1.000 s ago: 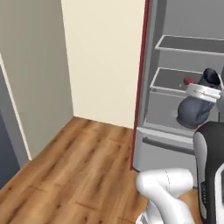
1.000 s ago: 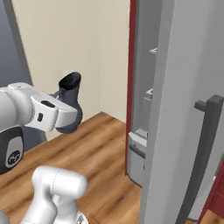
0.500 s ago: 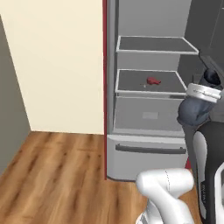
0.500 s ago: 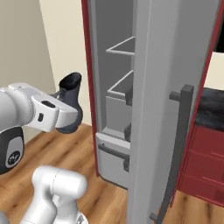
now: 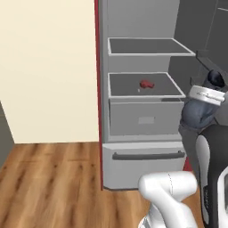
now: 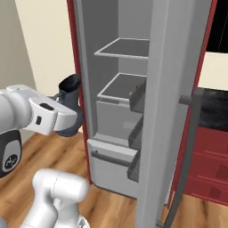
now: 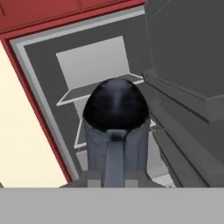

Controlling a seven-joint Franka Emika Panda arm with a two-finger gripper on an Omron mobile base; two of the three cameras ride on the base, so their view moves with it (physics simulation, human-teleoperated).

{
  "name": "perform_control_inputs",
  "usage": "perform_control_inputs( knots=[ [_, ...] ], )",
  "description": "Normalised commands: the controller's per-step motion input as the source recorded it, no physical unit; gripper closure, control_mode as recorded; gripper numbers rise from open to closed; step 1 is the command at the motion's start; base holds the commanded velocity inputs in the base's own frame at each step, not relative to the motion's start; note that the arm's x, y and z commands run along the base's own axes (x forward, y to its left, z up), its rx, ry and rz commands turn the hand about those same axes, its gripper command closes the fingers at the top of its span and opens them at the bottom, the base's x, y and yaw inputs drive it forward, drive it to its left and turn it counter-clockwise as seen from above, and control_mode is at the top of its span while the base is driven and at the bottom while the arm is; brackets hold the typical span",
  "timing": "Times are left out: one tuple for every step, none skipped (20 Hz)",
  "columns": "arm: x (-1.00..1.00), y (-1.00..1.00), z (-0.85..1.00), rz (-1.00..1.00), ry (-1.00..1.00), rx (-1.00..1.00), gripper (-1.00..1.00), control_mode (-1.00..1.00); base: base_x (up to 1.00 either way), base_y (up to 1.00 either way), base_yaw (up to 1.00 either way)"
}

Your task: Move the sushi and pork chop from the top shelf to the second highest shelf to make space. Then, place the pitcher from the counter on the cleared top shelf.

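Observation:
My gripper (image 6: 70, 117) is shut on the dark blue-grey pitcher (image 6: 70, 87), held upright in front of the open fridge, left of its opening. In the left base view the pitcher (image 5: 199, 116) hangs at the right, above the level of the drawer. In the hand view the pitcher (image 7: 116, 127) blocks the middle, with the shelves behind it. The top shelf (image 5: 151, 54) is bare. On the second highest shelf (image 5: 120, 87) lies the red pork chop (image 5: 146, 83), with a tiny pale speck (image 5: 139, 90) just in front of it, too small to tell whether it is the sushi.
The fridge door (image 6: 171, 111) stands open at the right with its long handle (image 6: 188, 147) and grey door racks (image 6: 138, 95). Behind it runs the black counter (image 6: 214, 107). A grey drawer (image 5: 144, 118) sits under the shelves. A cream wall (image 5: 49, 71) and wooden floor (image 5: 49, 178) lie to the left.
Both base views have swung round until the open fridge sits squarely in front, so the camera moved. The pitcher stays in my shut gripper at the same spot relative to the arm.

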Motion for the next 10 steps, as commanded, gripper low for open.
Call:
perform_control_inputs(
  knots=[
    [0.0, 0.0, 0.0, 0.0, 0.0, 0.0, 1.0, 1.0, 0.49, 0.0, -0.22],
    [0.0, 0.0, 0.0, 0.0, 0.0, 0.0, 1.0, 1.0, 0.48, 0.0, -0.2],
    [0.0, 0.0, 0.0, 0.0, 0.0, 0.0, 1.0, 1.0, 0.47, 0.0, -0.18],
    [0.0, 0.0, 0.0, 0.0, 0.0, 0.0, 1.0, 1.0, 0.51, 0.0, -0.16],
    [0.0, 0.0, 0.0, 0.0, 0.0, 0.0, 1.0, 1.0, 0.56, 0.0, -0.12],
    [0.0, 0.0, 0.0, 0.0, 0.0, 0.0, 1.0, 1.0, 0.58, 0.03, -0.1],
    [0.0, 0.0, 0.0, 0.0, 0.0, 0.0, 1.0, 1.0, 0.61, 0.12, -0.07],
    [0.0, 0.0, 0.0, 0.0, 0.0, 0.0, 1.0, 1.0, 0.62, 0.19, -0.06],
    [0.0, 0.0, 0.0, 0.0, 0.0, 0.0, 1.0, 1.0, 0.64, 0.24, -0.05],
    [0.0, 0.0, 0.0, 0.0, 0.0, 0.0, 1.0, 1.0, 0.62, 0.23, -0.04]
  ],
)
